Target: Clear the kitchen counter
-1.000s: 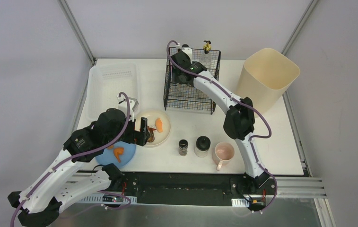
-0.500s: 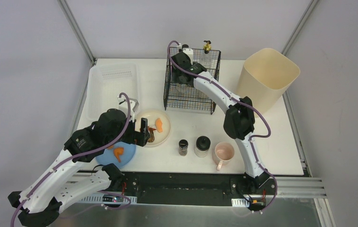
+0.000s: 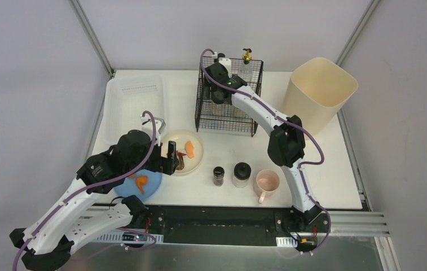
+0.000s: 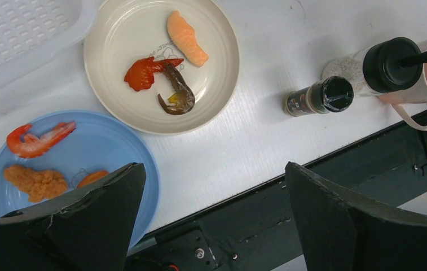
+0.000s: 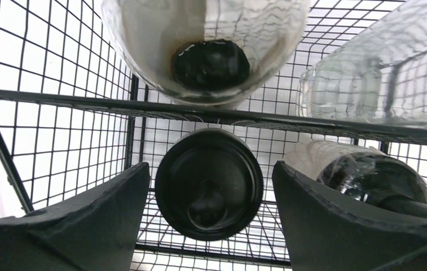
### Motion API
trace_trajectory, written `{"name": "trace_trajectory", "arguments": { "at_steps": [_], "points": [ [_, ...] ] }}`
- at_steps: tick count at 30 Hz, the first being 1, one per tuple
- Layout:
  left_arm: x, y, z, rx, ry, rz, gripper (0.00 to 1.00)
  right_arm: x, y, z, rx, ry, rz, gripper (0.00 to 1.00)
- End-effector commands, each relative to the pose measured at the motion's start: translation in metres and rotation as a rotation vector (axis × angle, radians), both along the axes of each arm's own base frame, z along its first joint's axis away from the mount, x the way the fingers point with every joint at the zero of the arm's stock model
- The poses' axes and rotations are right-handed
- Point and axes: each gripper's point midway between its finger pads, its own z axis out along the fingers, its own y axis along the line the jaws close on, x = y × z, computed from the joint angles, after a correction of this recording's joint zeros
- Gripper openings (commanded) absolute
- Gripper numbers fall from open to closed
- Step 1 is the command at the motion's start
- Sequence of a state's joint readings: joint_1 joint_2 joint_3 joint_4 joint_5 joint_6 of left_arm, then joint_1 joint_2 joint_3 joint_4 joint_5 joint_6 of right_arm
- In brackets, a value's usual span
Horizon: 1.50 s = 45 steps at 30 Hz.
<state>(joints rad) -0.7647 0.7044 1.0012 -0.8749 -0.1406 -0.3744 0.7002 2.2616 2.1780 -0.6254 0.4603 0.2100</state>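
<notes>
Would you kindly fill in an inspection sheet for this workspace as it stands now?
Surface: counter, white, not yet cleared.
Job's things: cream plate and blue plate hold food; spice jar, shaker, mug near front edge.
Clutter: tray far left; basket holds bottles; bin far right.
Grippers: left gripper open above plates; right gripper open astride black lid in basket.
Cables: purple cables along both arms, nothing snagged seen.
Surroundings: grey walls, metal frame.
</notes>
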Motion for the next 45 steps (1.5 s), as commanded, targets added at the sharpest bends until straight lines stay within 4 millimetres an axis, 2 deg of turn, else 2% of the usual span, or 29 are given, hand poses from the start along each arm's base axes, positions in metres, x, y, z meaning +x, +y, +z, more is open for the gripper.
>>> {"name": "trace_trajectory", "arguments": {
  "at_steps": [1, 7, 12, 16, 22, 27, 31, 39, 45],
  "points": [
    [-0.001, 0.003, 0.001, 0.017, 0.002, -0.004, 1.0, -0.015, -0.008, 0.058, 0.053, -0.077, -0.001, 0.83],
    [0.0, 0.003, 0.005, 0.017, -0.008, -0.006, 1.0, -0.039, -0.018, 0.102, 0.074, -0.162, 0.02, 0.85],
    [0.001, 0.003, 0.007, 0.019, -0.013, -0.003, 1.0, -0.071, -0.033, 0.118, 0.056, -0.161, 0.05, 0.87],
    [0.004, 0.003, 0.008, 0.024, -0.016, 0.006, 0.99, -0.105, -0.049, 0.12, 0.088, -0.108, 0.062, 0.87],
    [0.008, 0.003, 0.007, 0.04, -0.015, 0.015, 0.99, -0.161, -0.065, 0.094, 0.109, 0.018, 0.105, 0.92],
    [0.01, 0.0, 0.008, 0.041, -0.01, 0.017, 0.99, -0.203, -0.081, 0.066, 0.085, 0.087, 0.125, 0.93],
    [0.011, -0.001, 0.007, 0.037, -0.007, 0.023, 1.0, -0.233, -0.091, 0.052, 0.085, 0.128, 0.131, 0.93],
    [0.013, -0.008, 0.007, 0.011, 0.005, 0.022, 1.0, -0.28, -0.107, 0.011, 0.114, 0.219, 0.111, 0.93],
    [0.014, -0.012, 0.007, -0.003, 0.009, 0.021, 1.0, -0.3, -0.108, -0.009, 0.127, 0.256, 0.113, 0.93]
  ]
}}
